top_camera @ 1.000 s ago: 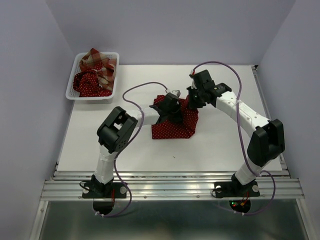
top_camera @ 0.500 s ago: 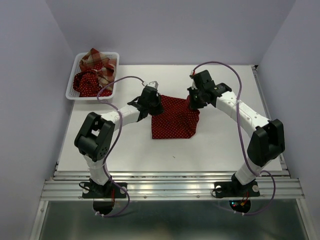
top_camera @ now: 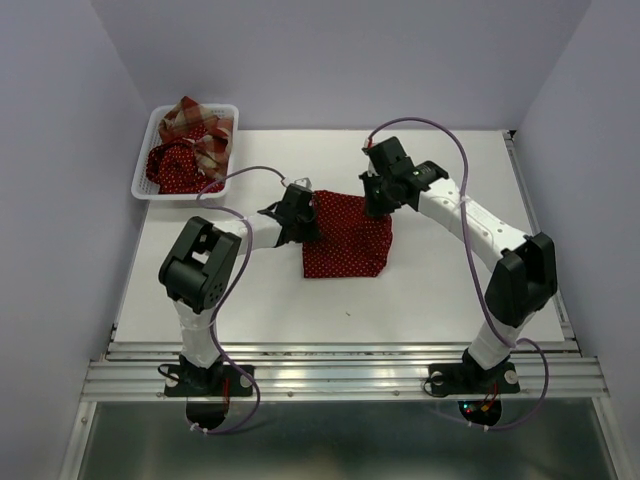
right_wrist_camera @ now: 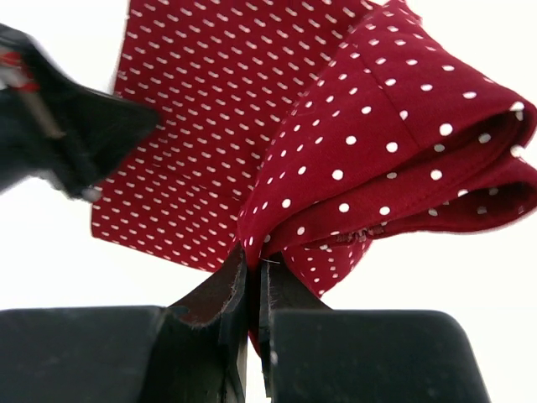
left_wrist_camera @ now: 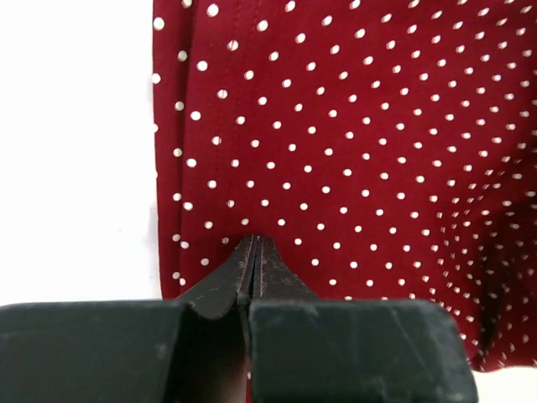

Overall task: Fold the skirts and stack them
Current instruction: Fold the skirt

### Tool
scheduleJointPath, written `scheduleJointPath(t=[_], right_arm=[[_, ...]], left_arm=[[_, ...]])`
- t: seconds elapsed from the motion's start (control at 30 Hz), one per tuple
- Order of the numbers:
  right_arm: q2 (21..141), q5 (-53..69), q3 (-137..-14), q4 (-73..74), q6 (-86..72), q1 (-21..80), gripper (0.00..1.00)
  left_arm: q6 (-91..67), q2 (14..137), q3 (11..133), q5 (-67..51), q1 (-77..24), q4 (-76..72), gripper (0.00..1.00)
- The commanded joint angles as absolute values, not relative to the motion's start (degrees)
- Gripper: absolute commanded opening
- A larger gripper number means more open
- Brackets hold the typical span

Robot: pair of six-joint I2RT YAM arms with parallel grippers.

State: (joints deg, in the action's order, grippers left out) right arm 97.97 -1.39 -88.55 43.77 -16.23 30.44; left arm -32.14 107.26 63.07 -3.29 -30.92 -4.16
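Both pincers shut tight on the dotted skirt, mid-tabletop. L pincer nips its left edge. R pincer has the far-right corner, bunched and lifted. Cloth spreads both farward and nearward from L pincer; R pincer carries its corner leftward, so prob. fold that way. Plaid skirt and 2nd dotted skirt sit in basket, nearer L arm.

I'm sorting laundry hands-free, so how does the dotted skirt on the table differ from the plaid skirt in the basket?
The dotted skirt is dark red with white dots; the plaid skirt is red-and-cream check. The dotted skirt lies mostly spread on the table, pinched by the left gripper and right gripper; the plaid skirt sits crumpled in the basket, untouched. Both are soft reddish cloth.
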Motion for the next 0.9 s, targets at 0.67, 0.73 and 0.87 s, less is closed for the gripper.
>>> scheduleJointPath(t=[0.67, 0.73, 0.87], right_arm=[[113.99, -0.53, -102.13, 39.2, -21.35, 41.31, 0.02], [114.87, -0.44, -102.3, 38.67, -22.32, 41.31, 0.02], [116.8, 3.33, -102.48, 37.18, -23.55, 41.31, 0.02]], left_arm=[[-34.28, 106.44, 54.49, -7.47, -30.06, -12.22, 0.0], [-34.36, 106.17, 54.4, -7.82, -30.06, -12.66, 0.0], [-34.89, 105.73, 53.97, -8.0, -30.06, -13.44, 0.0]])
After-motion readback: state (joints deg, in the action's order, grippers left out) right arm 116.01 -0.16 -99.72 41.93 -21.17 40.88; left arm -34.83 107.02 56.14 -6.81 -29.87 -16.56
